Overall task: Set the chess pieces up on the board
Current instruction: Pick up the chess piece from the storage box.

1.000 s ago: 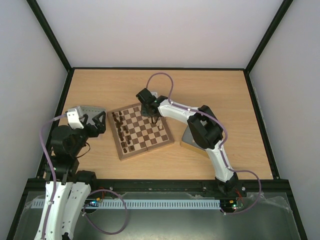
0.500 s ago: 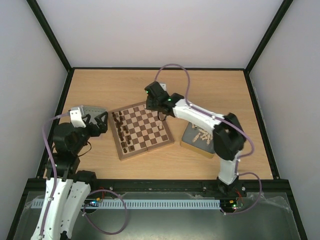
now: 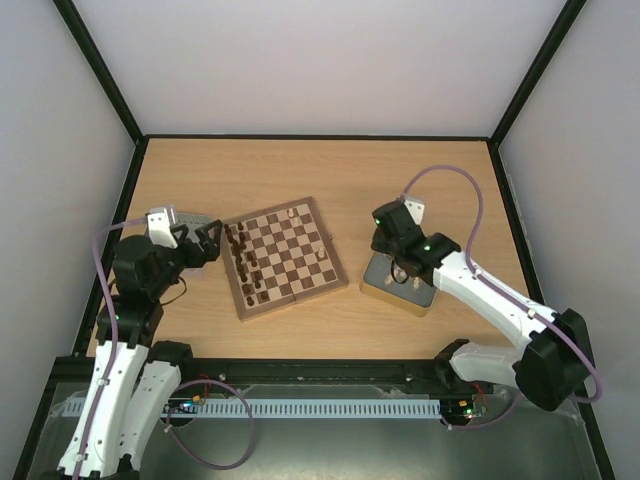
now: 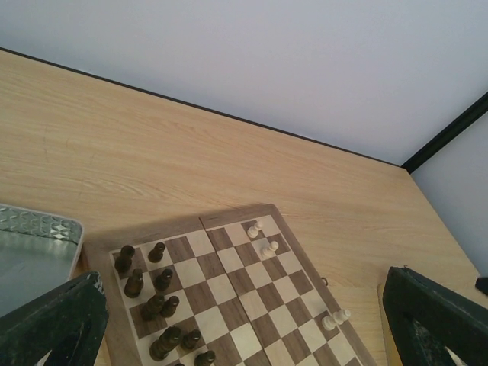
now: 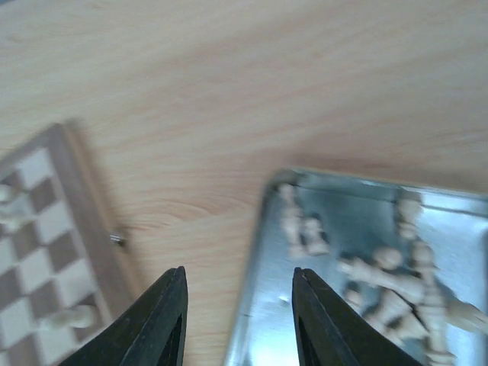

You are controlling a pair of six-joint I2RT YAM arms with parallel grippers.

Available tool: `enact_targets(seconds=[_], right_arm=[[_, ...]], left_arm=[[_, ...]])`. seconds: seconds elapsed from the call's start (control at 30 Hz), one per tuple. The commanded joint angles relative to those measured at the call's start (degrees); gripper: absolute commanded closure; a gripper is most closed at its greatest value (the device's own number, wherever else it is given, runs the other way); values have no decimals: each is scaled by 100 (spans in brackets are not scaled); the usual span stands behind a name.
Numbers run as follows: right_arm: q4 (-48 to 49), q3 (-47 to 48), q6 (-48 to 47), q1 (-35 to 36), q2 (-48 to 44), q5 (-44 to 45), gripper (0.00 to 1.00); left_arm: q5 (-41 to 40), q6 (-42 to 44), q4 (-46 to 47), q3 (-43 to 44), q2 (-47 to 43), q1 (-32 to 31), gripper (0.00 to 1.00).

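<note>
Pale walls enclose a wooden table where two arms are setting out a chess game. At its centre lies the board, turned slightly askew, with a shiny metal tin on either side.

The left tin sits just beside the board's left edge, and the right tin lies near its right edge with a strip of bare wood between them.

The left gripper hangs by the left tin with its jaws spread wide and nothing between them. The right gripper hovers over the board-side rim of the right tin. Its jaws are partly parted and empty, one finger over the tabletop and the other over the tin.

Dark chess pieces stand in two rough files along the board's left side. Only a few cream pieces on the board mark the opposite side, so the pale army looks largely unplaced.

The loose cream pieces lie toppled in a heap inside the right tin, their long axes flat and pointing every way. From the right gripper they lie further into the tin, away from the board, and the board lies the other way. The right arm is plainly the nearer one to fetch them. Its next pick probably calls for a short move inward over the tin and a descent onto a single piece.
</note>
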Motion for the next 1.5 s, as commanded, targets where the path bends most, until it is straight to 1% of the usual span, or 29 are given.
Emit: enact_targets(seconds=[0.0,0.1,0.2,0.37,0.47,0.63,0.87,1.03,1.17,1.37,1.47], right_arm=[[-200,-711,171,-304,-159,51,64],[104,-987,-6,-614,15,-314,64],[429,-1033,-210,-842,390,-564,66],[759,-851,-447,-1099,1145,-810,77],[932,-810,-530,-1167,1454,-803,80],[1102,-751,-599,-1218,1733,-952,78],[1112,-731,-648,-1259,1960,-846,76],[1199,-728,-655,-1306,2073,-833,77],[1225,-687,-853,-1315,2175,-827,79],[1464,-840,-1026,-1315,2077,-669,81],[1557,-861,-1110,-1315,2104,-611,75]], left_arm=[[224,-89,527,44,278,-6,0],[283,-146,933,39,460,-6,0],[338,-211,1298,56,669,-6,0],[574,-390,1753,69,1066,-7,0],[694,-487,1922,96,1235,-11,0],[750,-534,2079,102,1436,-15,0],[737,-574,2154,71,1537,-10,0],[761,-569,2185,88,1623,-14,0],[833,-576,2195,140,1677,-15,0],[901,-560,2306,51,1598,-15,0],[1010,-558,2290,37,1591,-15,0]])
